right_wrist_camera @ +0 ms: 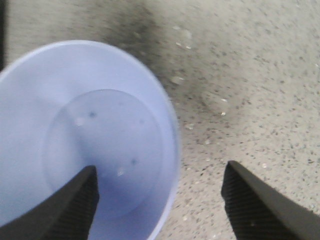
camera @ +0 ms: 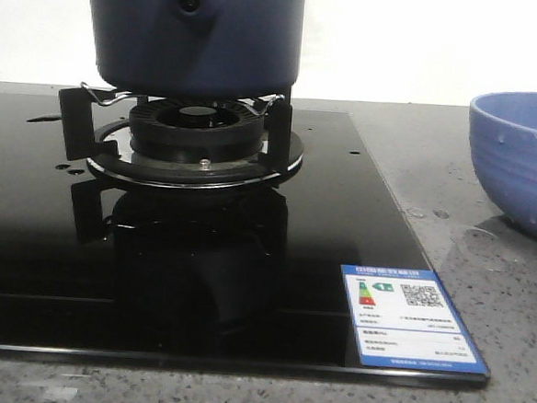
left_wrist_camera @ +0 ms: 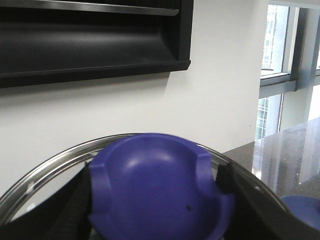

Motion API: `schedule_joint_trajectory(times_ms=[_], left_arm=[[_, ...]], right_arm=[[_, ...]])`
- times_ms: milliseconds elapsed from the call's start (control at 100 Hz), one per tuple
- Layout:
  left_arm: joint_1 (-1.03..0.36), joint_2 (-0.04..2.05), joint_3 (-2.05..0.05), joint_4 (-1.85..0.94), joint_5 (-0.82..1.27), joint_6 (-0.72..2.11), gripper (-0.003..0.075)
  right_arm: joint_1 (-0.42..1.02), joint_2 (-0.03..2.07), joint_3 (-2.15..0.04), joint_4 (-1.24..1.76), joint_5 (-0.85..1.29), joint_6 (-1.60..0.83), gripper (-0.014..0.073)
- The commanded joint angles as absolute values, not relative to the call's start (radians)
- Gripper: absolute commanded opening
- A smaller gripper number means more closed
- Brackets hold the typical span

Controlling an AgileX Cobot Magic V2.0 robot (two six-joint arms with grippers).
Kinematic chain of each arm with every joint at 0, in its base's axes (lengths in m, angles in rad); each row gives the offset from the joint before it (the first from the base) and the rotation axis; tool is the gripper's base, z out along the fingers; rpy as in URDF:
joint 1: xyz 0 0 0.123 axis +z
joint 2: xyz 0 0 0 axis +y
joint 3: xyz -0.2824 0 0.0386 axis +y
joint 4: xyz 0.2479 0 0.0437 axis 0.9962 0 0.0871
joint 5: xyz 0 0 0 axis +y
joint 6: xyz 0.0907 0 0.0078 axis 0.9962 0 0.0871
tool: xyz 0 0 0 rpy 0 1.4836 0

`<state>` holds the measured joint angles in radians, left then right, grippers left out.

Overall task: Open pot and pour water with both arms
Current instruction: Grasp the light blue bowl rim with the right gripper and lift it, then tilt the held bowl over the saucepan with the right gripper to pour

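Left gripper (left_wrist_camera: 155, 200): fingers (left_wrist_camera: 75, 210) closed against both sides of a blue knob, wrist camera facing the far wall. Right gripper (right_wrist_camera: 160, 205): fingers (right_wrist_camera: 250, 207) spread wide apart, empty, pointing down at the countertop.

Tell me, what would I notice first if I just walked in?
Probably the big dark blue pot sitting on the burner of the shiny black stove. Next, the light blue bowl on the grey counter to its right, under the right hand. The left hand grips a blue knob.
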<state>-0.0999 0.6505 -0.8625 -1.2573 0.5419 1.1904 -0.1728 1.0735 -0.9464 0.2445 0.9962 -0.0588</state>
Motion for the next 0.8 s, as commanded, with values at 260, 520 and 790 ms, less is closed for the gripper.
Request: schedule_joint_trajectory(times_ms=[260, 520, 790], left_arm=[[-0.097, 0.648, -0.889, -1.307, 0.474, 1.175, 0.0279], [-0.097, 0.648, -0.889, -1.307, 0.474, 1.175, 0.0279], [-0.097, 0.648, -0.889, -1.318, 0.474, 1.175, 0.0279]], right_arm=[[-0.183, 1.25, -0.965, 0.349, 0.926, -0.057, 0.0381], [-0.183, 1.285, -0.969, 0.415, 0.913, -0.077, 0.0051], [-0.183, 1.253, -1.008, 0.497, 0.977, -0.152, -0.0049]])
